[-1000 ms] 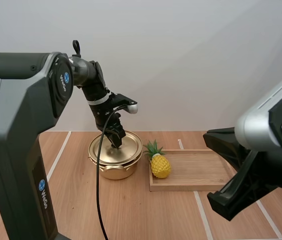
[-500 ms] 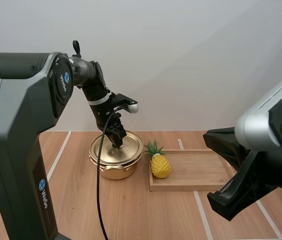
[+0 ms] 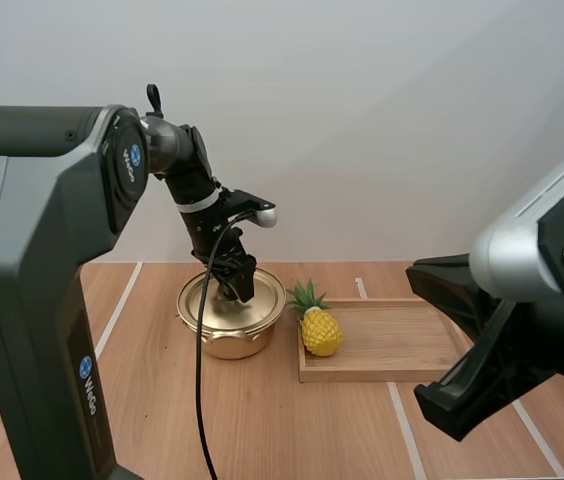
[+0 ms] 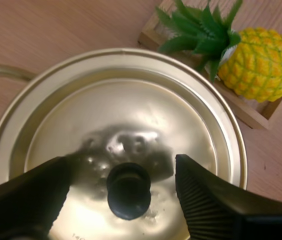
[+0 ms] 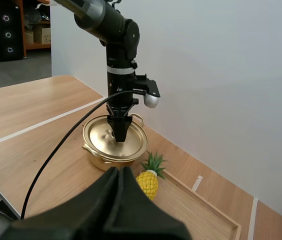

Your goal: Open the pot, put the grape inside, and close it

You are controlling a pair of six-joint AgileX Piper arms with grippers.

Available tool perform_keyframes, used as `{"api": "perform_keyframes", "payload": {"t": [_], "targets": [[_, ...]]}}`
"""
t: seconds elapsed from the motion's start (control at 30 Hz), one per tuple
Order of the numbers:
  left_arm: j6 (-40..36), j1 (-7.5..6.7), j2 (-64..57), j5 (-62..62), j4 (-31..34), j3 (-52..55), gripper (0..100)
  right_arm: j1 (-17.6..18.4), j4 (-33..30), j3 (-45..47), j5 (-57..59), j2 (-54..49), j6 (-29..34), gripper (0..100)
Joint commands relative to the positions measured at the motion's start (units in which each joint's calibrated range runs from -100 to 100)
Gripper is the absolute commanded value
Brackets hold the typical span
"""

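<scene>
Gold-coloured metal makes up the pot (image 3: 224, 335), which stands on the wooden worktop (image 3: 262, 420) with its lid (image 4: 131, 115) seated on it. The left tool (image 4: 123, 172) hangs straight over the lid with its jaws spread wide. Its ribbed fingers (image 4: 206, 200) stand on either side of the black knob (image 4: 128, 192), with a gap on each side, so they grip nothing. Whether the tips touch the lid I cannot tell. The right tool (image 5: 119, 175) is well back from the pot, its fingers pressed together into one dark wedge with nothing between them. By count there are one pot, one lid, one yellow pineapple (image 3: 320, 330) and one wooden tray (image 3: 392, 345). The pineapple lies on its side at the tray's left end, just beside the pot.
</scene>
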Motion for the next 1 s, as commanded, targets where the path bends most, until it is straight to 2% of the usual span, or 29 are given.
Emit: {"api": "perform_keyframes", "payload": {"t": [0.0,0.2,0.43,0.73,0.97], "targets": [[-0.6,-0.15,-0.1,0.0,-0.3,-0.3,100,0.1,0.1,0.1,0.0,-0.3,0.0,0],[-2.2,-0.15,-3.3,0.0,-0.3,-4.0,100,0.1,0.1,0.1,0.0,-0.3,0.0,0],[-5.2,-0.15,-12.3,0.0,0.3,-13.1,100,0.1,0.2,0.1,0.0,-0.3,0.0,0],[-10.1,-0.15,-25.1,0.0,6.3,-25.9,100,0.1,0.2,0.1,0.0,-0.3,0.0,0],[-14.2,-0.15,-35.7,0.0,6.8,-31.7,100,0.1,0.2,0.1,0.0,-0.3,0.0,0]]}}
